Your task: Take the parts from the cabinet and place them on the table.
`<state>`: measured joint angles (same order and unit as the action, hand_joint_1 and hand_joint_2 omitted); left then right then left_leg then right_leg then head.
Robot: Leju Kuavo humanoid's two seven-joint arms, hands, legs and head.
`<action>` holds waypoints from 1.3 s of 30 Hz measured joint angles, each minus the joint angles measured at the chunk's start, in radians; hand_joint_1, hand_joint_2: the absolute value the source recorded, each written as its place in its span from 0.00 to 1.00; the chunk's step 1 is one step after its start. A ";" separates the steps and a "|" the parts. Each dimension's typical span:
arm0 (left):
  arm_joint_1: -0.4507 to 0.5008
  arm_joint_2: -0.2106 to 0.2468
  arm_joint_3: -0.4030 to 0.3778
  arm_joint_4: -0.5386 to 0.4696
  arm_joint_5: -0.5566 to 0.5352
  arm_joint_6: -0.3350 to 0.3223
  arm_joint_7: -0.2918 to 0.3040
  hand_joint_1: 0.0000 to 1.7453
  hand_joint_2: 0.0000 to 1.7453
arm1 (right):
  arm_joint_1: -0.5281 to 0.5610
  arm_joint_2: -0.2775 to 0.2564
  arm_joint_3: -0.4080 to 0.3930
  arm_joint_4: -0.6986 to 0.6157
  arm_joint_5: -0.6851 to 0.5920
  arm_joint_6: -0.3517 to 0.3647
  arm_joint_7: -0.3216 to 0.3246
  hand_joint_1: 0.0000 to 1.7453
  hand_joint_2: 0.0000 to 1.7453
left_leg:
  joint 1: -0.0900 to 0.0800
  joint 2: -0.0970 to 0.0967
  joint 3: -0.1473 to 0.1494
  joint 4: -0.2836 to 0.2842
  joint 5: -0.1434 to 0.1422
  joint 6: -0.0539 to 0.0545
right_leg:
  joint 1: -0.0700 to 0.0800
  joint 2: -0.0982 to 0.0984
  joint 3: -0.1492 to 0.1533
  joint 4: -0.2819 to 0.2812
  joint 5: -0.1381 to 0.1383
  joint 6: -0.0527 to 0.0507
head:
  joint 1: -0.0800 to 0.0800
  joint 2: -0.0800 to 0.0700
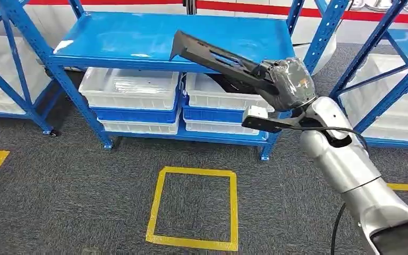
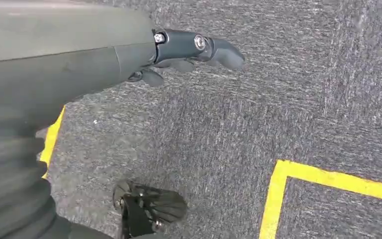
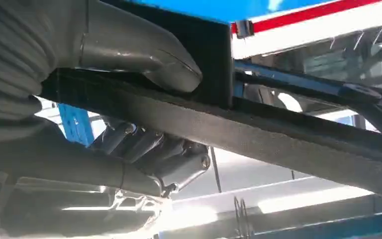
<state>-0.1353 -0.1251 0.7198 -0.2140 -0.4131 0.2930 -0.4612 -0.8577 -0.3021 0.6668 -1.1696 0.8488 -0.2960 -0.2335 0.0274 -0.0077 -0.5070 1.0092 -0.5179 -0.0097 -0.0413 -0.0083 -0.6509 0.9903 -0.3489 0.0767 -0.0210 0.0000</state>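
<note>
**Black part in my right hand, in front of the blue shelf**

Grey carpet runs under a blue steel cabinet [image 1: 154,40], and a yellow taped square [image 1: 194,207] is marked on the floor in front of it. From my head view, the cabinet's top shelf is bare blue, and below it sit white bins [image 1: 130,87] stacked with blue ones. My right hand [image 1: 287,82] is raised before the shelf's front edge and grips one end of a long black part [image 1: 212,56]. The part slants up and away to my left, its far end level with the shelf surface; I cannot tell whether it touches the shelf.

In my left wrist view, my left hand [image 2: 189,50] hangs over the carpet with nothing in it, its dark fingers [image 2: 224,52] loosely bent. A corner of yellow tape [image 2: 278,199] lies below.

In my right wrist view, my thumb [image 3: 144,50] presses on one side of the black part [image 3: 288,134] and my fingers [image 3: 149,149] wrap the other side, clamping it.
</note>
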 joint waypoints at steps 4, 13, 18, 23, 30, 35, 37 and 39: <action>0.001 -0.004 0.000 0.000 -0.004 -0.001 0.000 0.00 1.00 | 0.015 -0.016 -0.001 -0.010 0.003 0.007 0.000 1.00 1.00 | -0.011 0.009 -0.049 -0.012 0.057 0.064 | -0.001 0.000 -0.061 0.101 -0.111 -0.023 | 0.008 0.000; 0.000 -0.008 0.000 0.000 -0.006 -0.003 0.000 0.00 1.00 | 0.031 -0.033 -0.020 -0.051 0.010 0.017 0.017 1.00 1.00 | -0.051 0.011 -0.182 -0.008 0.176 0.069 | 0.051 0.003 0.192 -0.022 -0.189 -0.053 | 0.011 0.000; 0.007 -0.005 0.000 0.000 -0.006 -0.002 -0.001 0.00 1.00 | 0.033 -0.037 -0.022 -0.058 0.013 0.030 0.021 1.00 1.00 | -0.042 0.005 -0.211 0.009 0.150 0.043 | 0.027 -0.002 0.152 -0.021 -0.135 -0.085 | 0.010 0.000; 0.009 -0.005 0.000 0.000 -0.006 -0.003 -0.001 0.00 1.00 | 0.039 -0.034 -0.022 -0.063 0.013 0.030 0.021 1.00 1.00 | -0.008 0.005 -0.274 0.315 -0.012 0.004 | 0.019 -0.004 0.081 -0.016 -0.078 -0.080 | 0.002 0.000; 0.008 -0.005 0.000 0.000 -0.006 -0.007 -0.003 0.00 1.00 | 0.047 -0.041 -0.029 -0.067 0.014 0.029 0.021 1.00 1.00 | -0.001 -0.008 -0.051 0.018 0.037 -0.012 | 0.010 -0.007 0.021 0.010 -0.036 -0.022 | 0.002 0.000; 0.007 -0.003 0.001 0.000 -0.004 -0.015 -0.008 0.00 1.00 | 0.050 -0.052 -0.039 -0.067 0.018 0.032 0.021 1.00 1.00 | -0.010 0.001 -0.087 -0.001 0.078 0.055 | 0.006 -0.004 -0.055 0.161 -0.153 -0.028 | 0.012 0.000; 0.007 -0.004 0.001 0.000 -0.004 -0.021 -0.009 0.00 1.00 | 0.054 -0.058 -0.039 -0.067 0.019 0.032 0.021 1.00 1.00 | -0.017 0.002 -0.109 0.000 0.096 0.066 | 0.009 0.000 -0.093 0.312 -0.215 -0.026 | 0.013 0.000; 0.008 -0.005 0.001 0.000 -0.004 -0.021 -0.008 0.00 1.00 | 0.059 -0.064 -0.040 -0.067 0.019 0.032 0.021 1.00 1.00 | -0.023 0.003 -0.129 0.000 0.114 0.067 | 0.015 0.004 -0.062 0.324 -0.194 -0.011 | 0.014 0.000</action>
<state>-0.1277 -0.1297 0.7206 -0.2144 -0.4170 0.2720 -0.4696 -0.7991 -0.3658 0.6271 -1.2364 0.8679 -0.2636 -0.2125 0.0043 -0.0048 -0.6361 1.0096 -0.4035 0.0568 -0.0262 -0.0046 -0.7127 1.3141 -0.5428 0.0658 -0.0073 0.0000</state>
